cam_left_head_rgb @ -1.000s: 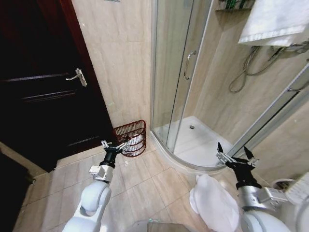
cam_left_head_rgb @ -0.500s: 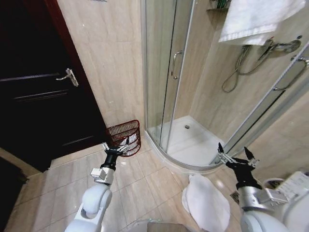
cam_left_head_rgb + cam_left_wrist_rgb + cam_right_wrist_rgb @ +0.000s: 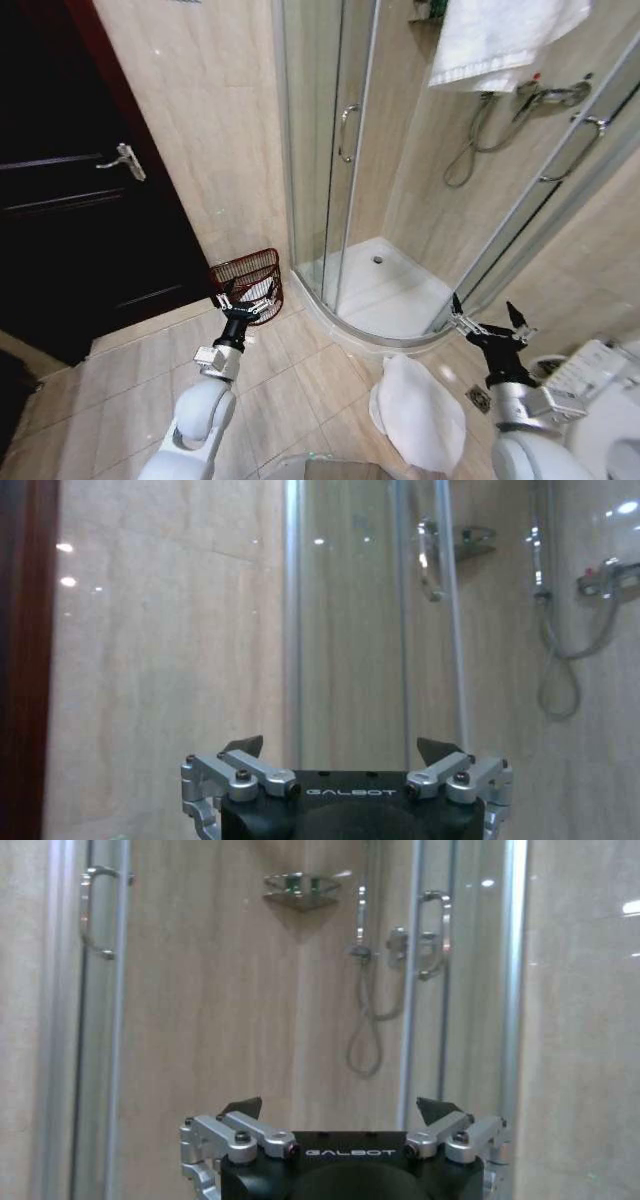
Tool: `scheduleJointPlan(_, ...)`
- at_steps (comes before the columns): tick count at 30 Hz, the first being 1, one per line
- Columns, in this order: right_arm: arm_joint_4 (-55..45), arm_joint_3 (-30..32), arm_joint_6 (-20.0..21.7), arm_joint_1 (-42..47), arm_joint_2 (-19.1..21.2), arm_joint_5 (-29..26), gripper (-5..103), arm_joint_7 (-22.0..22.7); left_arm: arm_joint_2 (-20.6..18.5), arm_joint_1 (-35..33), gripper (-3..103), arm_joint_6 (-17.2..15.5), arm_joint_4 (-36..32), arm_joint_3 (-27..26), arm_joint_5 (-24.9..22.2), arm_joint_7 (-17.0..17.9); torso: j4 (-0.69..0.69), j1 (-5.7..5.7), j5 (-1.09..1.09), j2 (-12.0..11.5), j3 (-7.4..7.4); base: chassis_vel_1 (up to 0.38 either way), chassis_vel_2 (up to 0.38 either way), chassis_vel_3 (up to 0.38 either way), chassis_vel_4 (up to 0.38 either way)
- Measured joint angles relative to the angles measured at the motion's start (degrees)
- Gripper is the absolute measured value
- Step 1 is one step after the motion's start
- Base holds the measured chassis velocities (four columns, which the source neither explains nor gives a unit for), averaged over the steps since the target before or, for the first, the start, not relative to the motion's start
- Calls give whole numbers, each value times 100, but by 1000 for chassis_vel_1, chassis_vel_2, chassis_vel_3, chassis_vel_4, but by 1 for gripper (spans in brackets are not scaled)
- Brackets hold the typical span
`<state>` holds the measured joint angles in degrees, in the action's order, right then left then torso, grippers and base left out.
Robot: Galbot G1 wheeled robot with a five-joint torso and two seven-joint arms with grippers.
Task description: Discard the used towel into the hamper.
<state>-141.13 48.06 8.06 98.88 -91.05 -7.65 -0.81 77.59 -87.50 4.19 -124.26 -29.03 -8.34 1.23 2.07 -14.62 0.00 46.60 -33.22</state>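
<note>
The hamper, a small reddish-brown openwork basket, stands on the floor against the tiled wall, between the dark door and the shower. Something white shows inside it. My left gripper is raised in front of the hamper, open and empty; in the left wrist view the left gripper faces the wall and shower glass. A white towel hangs over the top of the shower glass at the upper right. My right gripper is open and empty near the shower's front corner, and the right gripper faces the glass.
A white cloth or mat lies on the floor tiles beside my right arm. The curved glass shower cabin with a white tray fills the middle. A dark door stands at the left, and a white toilet at the right edge.
The whole head view has shifted, so the door, hamper, shower and towel sit further left in the picture. Both arms keep the same raised pose with open fingers.
</note>
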Motion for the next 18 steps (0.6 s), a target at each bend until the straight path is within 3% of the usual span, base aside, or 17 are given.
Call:
scheduleJointPlan(13,21,-18,-10,27,-28,4,100,-36,78,42,100,263,112,28,-120,-43,2,0,0,0,0,-50,-46,-54,-55)
scheduleJointPlan(18,23,-25,-39,20,-35,4,100,-49,94,26,100,128,-3,27,-130,-38,1,0,0,1,-1,0,0,0,0)
